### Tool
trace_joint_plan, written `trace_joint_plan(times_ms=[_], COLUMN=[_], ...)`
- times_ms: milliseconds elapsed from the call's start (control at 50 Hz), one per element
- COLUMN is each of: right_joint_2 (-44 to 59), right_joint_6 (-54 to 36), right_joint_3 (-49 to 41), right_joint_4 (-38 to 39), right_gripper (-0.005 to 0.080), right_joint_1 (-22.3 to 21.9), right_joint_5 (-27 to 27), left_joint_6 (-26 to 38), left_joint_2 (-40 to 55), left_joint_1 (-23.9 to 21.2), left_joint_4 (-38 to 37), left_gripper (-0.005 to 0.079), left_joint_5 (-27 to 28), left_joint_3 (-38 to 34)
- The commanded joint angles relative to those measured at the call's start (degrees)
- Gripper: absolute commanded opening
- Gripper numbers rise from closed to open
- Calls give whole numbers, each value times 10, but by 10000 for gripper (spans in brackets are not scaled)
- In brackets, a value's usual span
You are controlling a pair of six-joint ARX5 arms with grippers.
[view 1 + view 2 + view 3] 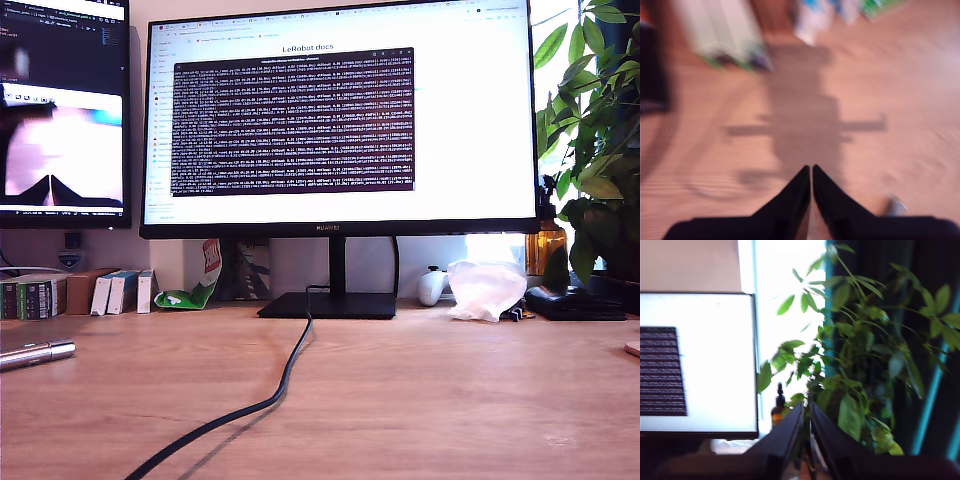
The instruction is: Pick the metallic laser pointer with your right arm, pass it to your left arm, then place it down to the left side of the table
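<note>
The metallic laser pointer (35, 353) lies on its side on the wooden table (430, 400), at the exterior view's left edge. No arm shows in the exterior view. In the blurred first wrist view, my first gripper (811, 168) hangs shut over bare wood with nothing between its fingers. A small silvery blur (896, 205) lies beside it, too smeared to identify. My second gripper (806, 406) is raised off the table, its fingers shut on nothing, facing the plant (865, 365) and the monitor's edge (752, 365).
A black cable (270, 400) runs from the monitor stand (330, 305) toward the table's front. Small boxes (75, 293) line the back at the exterior view's left. A crumpled white bag (485, 288) and the plant (600, 150) stand at its right. An amber bottle (778, 410) stands by the plant.
</note>
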Motion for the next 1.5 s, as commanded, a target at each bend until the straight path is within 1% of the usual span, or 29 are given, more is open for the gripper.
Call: trace_joint_plan(times_ms=[0, 140, 280, 400, 500, 600, 680, 780, 860, 1020, 1080, 1200, 1260, 1380, 1480], right_joint_2=[3, 3, -7, -31, -58, -96, -137, -185, -216, -238, -239, -240, -240, -240, -240], right_joint_6=[-1, -6, -6, -20, -21, -30, -29, -36, -39, -36, 21, 116, 154, 151, 158], right_joint_3=[-23, -52, -103, -153, -191, -235, -263, -274, -274, -267, -261, -260, -261, -276, -294], right_joint_4=[3, 13, 49, 83, 96, 116, 130, 138, 139, 182, 179, 175, 155, 149, 155], right_gripper=[36, 37, 41, 44, 52, 53, 53, 53, 53, 53, 53, 53, 53, 53, 53], right_joint_1=[1, 1, 1, 1, 0, -4, -4, -8, -15, -17, -17, -17, -16, -17, -17], right_joint_5=[14, 24, 44, 56, 60, 76, 78, 106, 122, 161, 160, 155, 156, 156, 140], left_joint_6=[-6, -8, -11, -14, -16, -16, -16, -21, -18, -19, -30, -29, -29, -29, -29], left_joint_2=[-50, -106, -172, -238, -301, -367, -409, -451, -471, -492, -497, -508, -513, -514, -513], left_joint_1=[-11, -25, -37, -37, -38, -38, -37, -38, -42, -60, -72, -102, -115, -132, -139], left_joint_4=[15, 33, 65, 103, 147, 197, 223, 257, 267, 267, 269, 278, 285, 293, 297], left_gripper=[-22, -22, -22, -22, -22, -22, -22, -22, -22, -21, -22, -22, -22, -21, -22], left_joint_5=[-20, -66, -85, -95, -99, -109, -109, -110, -110, -106, -103, -98, -98, -102, -108], left_joint_3=[-17, -32, -74, -140, -205, -272, -319, -357, -367, -367, -367, -367, -367, -367, -367])
